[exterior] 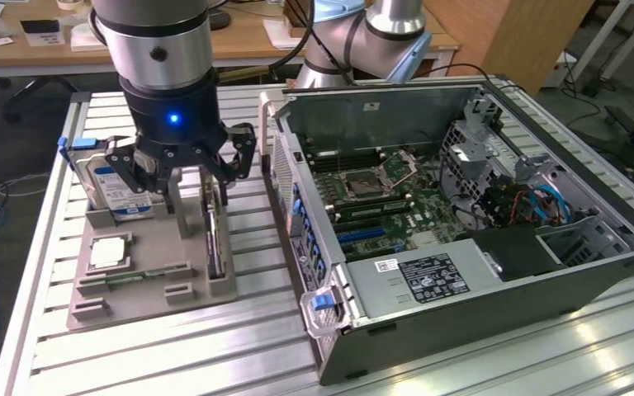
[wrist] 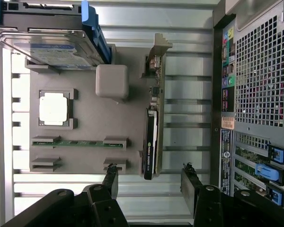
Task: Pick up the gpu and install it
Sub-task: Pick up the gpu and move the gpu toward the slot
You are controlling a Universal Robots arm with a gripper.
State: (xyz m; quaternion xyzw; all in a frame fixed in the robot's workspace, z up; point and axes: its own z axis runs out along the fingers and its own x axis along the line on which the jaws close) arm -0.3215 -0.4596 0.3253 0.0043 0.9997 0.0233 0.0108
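The gpu (exterior: 215, 241) stands on its long edge in a slot of the grey holder tray (exterior: 146, 297), left of the open computer case (exterior: 461, 223) in the exterior view. Seen from the wrist, the gpu (wrist: 152, 137) is a thin black strip with its silver bracket at the far end. My gripper (exterior: 199, 198) hangs just above the card and is open, with nothing held. In the wrist view the gripper (wrist: 150, 178) has one black finger on each side of the card's line, near its black end and apart from it.
The tray (wrist: 85, 137) also holds a hard drive (exterior: 113, 186) standing upright, a square processor (wrist: 53, 108), a green memory stick (wrist: 78, 142) and a grey block (wrist: 111, 81). The case's motherboard (exterior: 378, 198) lies exposed. The case's rear panel (wrist: 255, 85) stands close beside the tray.
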